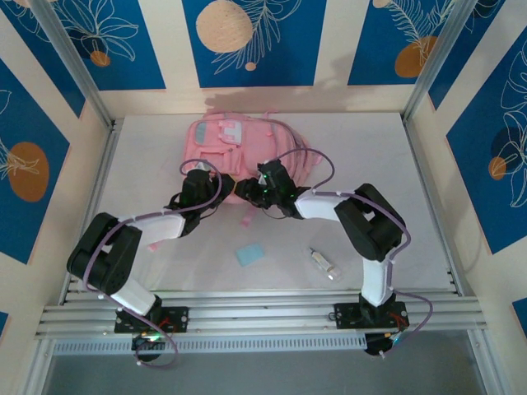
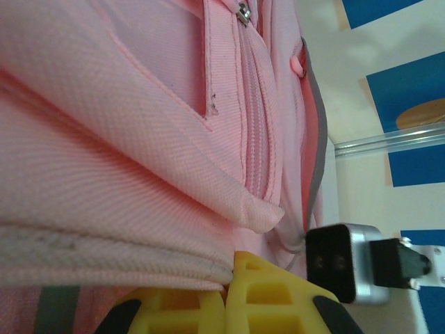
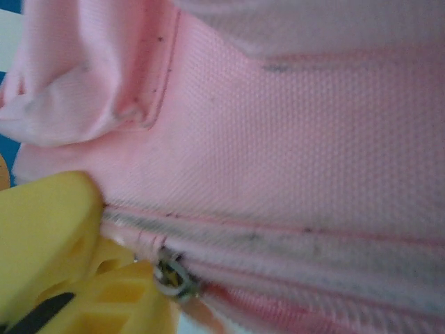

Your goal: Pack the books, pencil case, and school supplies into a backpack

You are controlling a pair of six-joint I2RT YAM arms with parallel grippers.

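Supplies lie closest to me: the blue pad and the tube rest loose on the worktop, well apart from each other and short of the backpack, not yet packed. Beyond them both arms reach inward so the hands meet at the backpack's near edge. I judge that is deliberate, one hand to anchor the soft fabric while the other works the opening. My left hand is pressed together on a fold of pink hem, which I read as holding the bag taut so it does not drag. My right hand sits against the zip line with the metal pull just beside its fingers; I cannot tell whether it is pinching the pull or merely touching it. Farther out the backpack lies flat, pockets up, toward the far wall. Opening the zip is the step in hand, as I judge it, and with both supplies outside, packing looks barely begun.
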